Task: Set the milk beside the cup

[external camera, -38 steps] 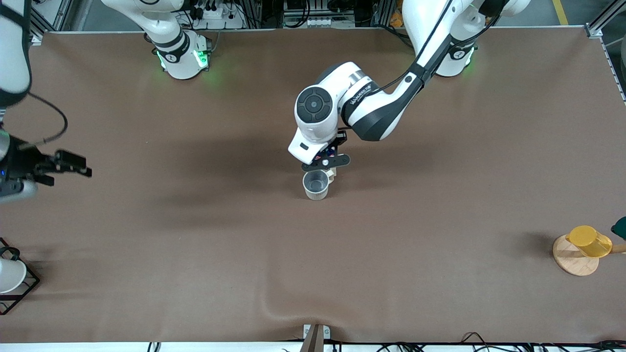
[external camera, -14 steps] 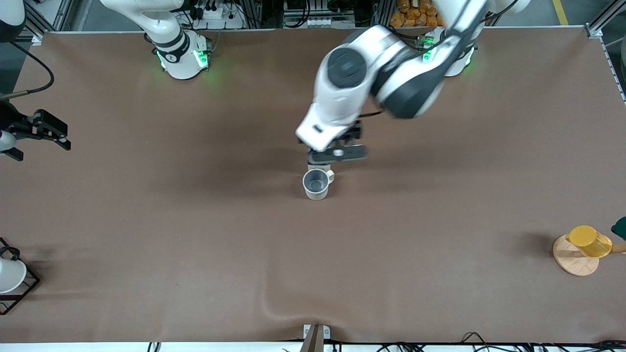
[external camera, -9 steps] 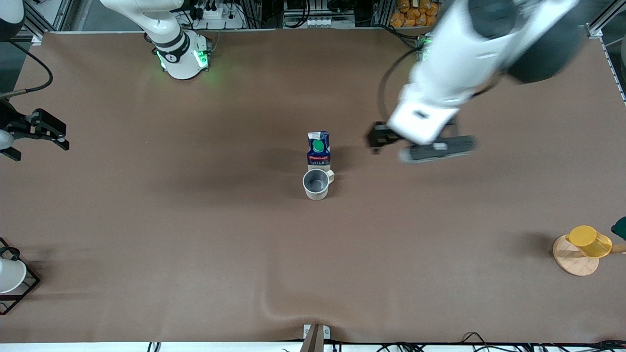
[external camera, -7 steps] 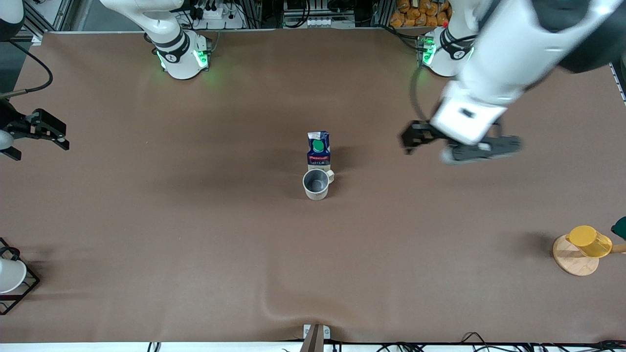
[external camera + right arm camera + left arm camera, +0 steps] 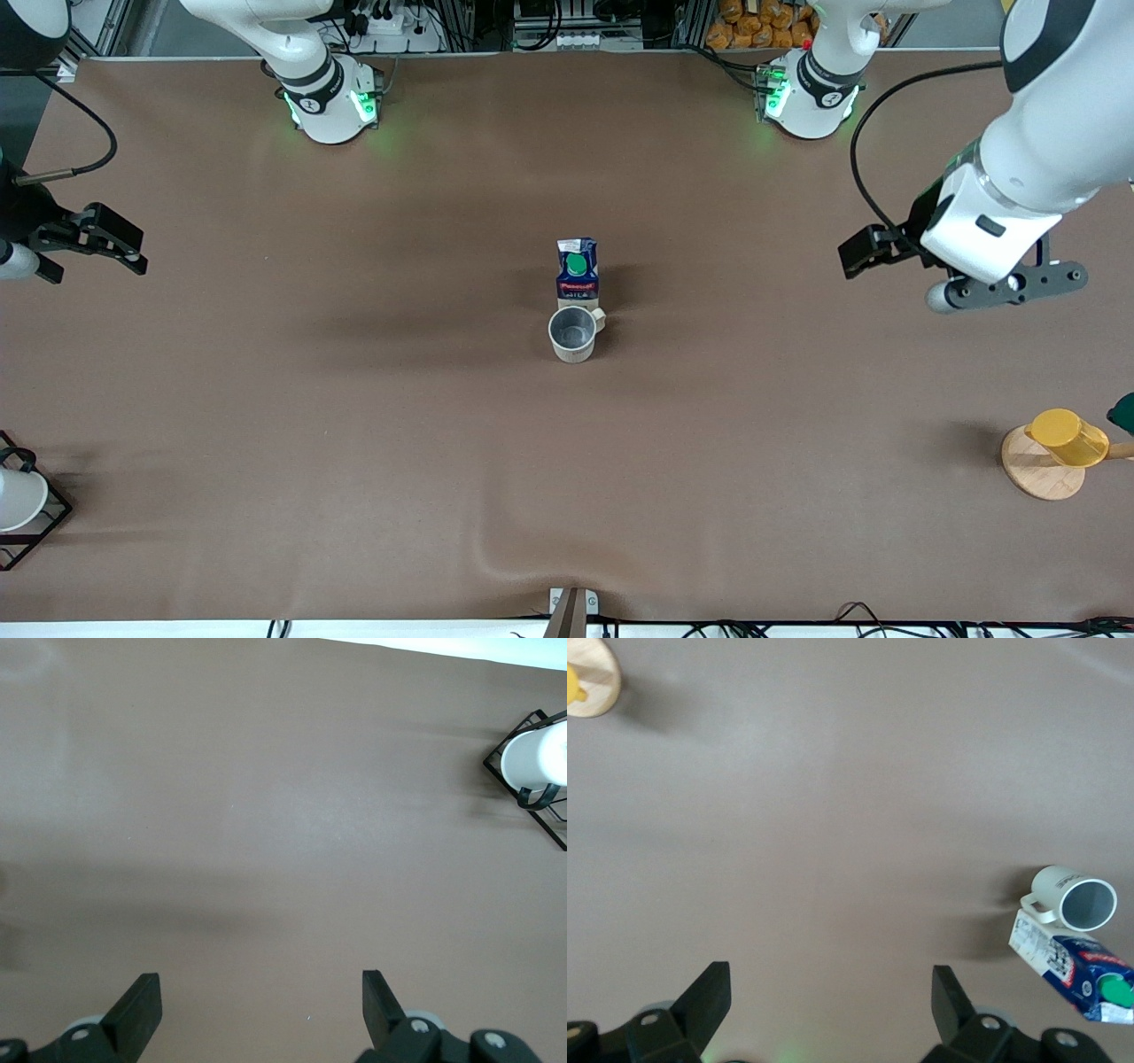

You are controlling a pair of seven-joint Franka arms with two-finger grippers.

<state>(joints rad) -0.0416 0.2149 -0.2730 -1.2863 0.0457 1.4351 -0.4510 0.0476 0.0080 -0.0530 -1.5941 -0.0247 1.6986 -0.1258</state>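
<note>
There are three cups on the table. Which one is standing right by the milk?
The cream-white mug with the grey inside, mid-table. It sits close beside the milk carton, nearer the camera. The yellow cup on its wooden disc and the white cup in a wire frame stand at the table's ends.

even bright overhead light, soft diffuse shadows on table point(image 5: 354, 399), sharp frames, no glare

milk carton point(image 5: 578, 268) red-white label, print too small to read, cup point(image 5: 1072, 899) dark lettering illegible
</note>
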